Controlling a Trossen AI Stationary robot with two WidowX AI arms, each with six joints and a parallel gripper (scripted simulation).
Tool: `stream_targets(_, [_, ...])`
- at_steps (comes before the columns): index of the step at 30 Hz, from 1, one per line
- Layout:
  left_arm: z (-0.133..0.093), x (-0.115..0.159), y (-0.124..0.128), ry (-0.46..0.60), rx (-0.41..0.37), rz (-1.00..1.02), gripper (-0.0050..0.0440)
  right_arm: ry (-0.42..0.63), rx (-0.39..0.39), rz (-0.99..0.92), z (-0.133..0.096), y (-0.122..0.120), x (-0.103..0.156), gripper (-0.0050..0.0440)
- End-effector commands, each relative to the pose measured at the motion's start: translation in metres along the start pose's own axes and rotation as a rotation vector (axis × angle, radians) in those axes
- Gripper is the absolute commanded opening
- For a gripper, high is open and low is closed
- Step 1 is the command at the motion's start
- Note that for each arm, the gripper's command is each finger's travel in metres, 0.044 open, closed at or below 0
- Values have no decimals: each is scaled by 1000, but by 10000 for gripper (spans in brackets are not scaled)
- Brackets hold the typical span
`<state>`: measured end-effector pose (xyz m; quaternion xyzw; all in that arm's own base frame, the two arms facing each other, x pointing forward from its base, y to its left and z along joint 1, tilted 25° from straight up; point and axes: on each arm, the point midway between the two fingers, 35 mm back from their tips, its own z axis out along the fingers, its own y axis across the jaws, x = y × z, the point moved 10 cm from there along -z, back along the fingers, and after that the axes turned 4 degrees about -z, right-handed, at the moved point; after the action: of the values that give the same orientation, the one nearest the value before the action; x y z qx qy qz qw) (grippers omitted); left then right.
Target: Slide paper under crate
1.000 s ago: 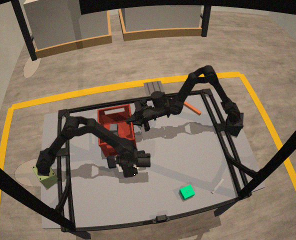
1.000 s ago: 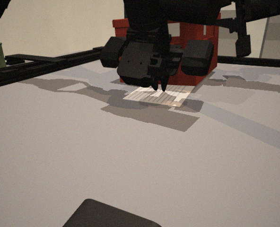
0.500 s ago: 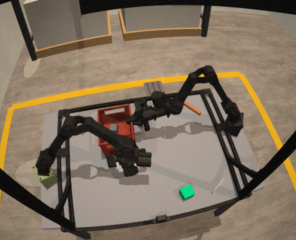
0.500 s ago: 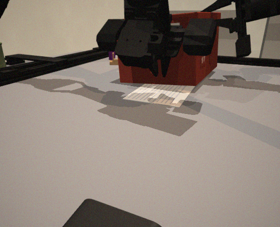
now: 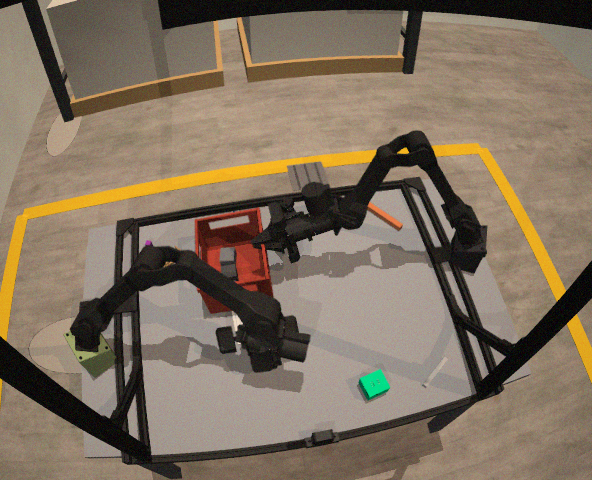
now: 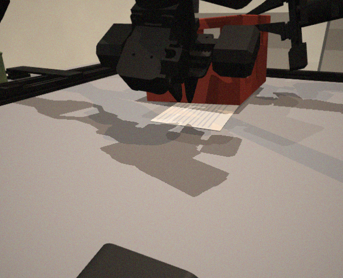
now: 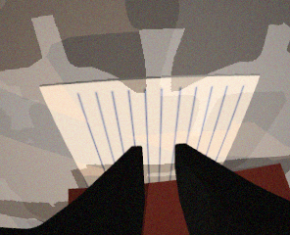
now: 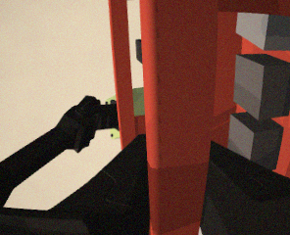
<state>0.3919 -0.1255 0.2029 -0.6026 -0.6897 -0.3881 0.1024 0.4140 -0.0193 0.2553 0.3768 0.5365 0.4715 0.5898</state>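
Observation:
The red plastic crate (image 5: pixel 211 303) (image 6: pixel 256 67) (image 7: pixel 165 211) (image 8: pixel 181 98) stands toward the back left of the table. Its near bottom edge looks slightly raised; I cannot tell how far. The lined white sheet (image 5: pixel 236 324) (image 6: pixel 195 117) (image 7: pixel 120 113) lies flat, running in at that edge; its far part is hidden. My left gripper (image 6: pixel 185 100) (image 7: pixel 158 155) is open a little, with nothing between its fingers. Its tips point down over the sheet, close to the crate's edge; contact is unclear. My right gripper (image 5: pixel 258 242) (image 8: pixel 166 144) is shut on the crate's side wall.
Grey blocks (image 5: pixel 227 256) (image 8: pixel 263 88) sit inside the crate. A green block (image 5: pixel 374 383) and a thin white strip (image 5: pixel 434 372) lie near the front right, an orange bar (image 5: pixel 384 215) at the back right. A small purple thing (image 5: pixel 148 242) is left of the crate.

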Motion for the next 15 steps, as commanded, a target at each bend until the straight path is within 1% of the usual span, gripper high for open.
stream_targets(1, [2, -2, 1, 6, 2, -2, 60, -6, -52, -3, -1, 15, -1, 0])
stream_targets(15, [21, -13, 0, 6, 2, -2, 60, -6, -52, -3, -1, 15, -1, 0])
